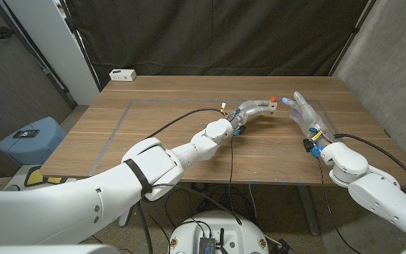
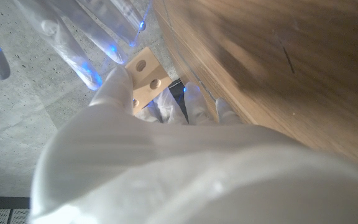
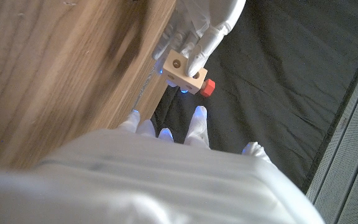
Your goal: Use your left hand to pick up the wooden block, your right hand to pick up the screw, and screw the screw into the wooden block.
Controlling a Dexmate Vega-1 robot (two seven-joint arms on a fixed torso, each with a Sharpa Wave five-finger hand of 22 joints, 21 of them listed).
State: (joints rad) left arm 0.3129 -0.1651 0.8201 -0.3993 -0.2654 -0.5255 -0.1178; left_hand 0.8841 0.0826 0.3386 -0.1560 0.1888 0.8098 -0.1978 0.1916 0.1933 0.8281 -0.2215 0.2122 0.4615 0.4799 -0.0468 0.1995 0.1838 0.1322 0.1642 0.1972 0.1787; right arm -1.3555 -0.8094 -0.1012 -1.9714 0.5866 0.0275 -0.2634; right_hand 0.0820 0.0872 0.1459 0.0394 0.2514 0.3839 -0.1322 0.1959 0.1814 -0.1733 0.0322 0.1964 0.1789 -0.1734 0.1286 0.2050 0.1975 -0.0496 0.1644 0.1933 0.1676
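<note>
My left hand (image 1: 254,110) holds the pale wooden block (image 1: 269,105) above the middle of the table (image 1: 175,113), pinched between thumb and fingers. The block (image 2: 144,76) shows round holes on its face. A red screw (image 1: 273,98) sits in the block; its red head (image 3: 209,88) sticks out of one side of the block (image 3: 180,70). My right hand (image 1: 304,113) stands just to the right of the block, fingers spread and holding nothing. Its fingertips (image 3: 165,132) point at the block with a small gap between. The left hand (image 3: 201,25) grips the block from the left side.
A white box (image 1: 122,74) lies at the table's back left corner. A black cable (image 1: 182,118) trails along my left arm over the table. A blue container (image 1: 30,138) stands on the floor beyond the left edge. A black curtain hangs behind the table.
</note>
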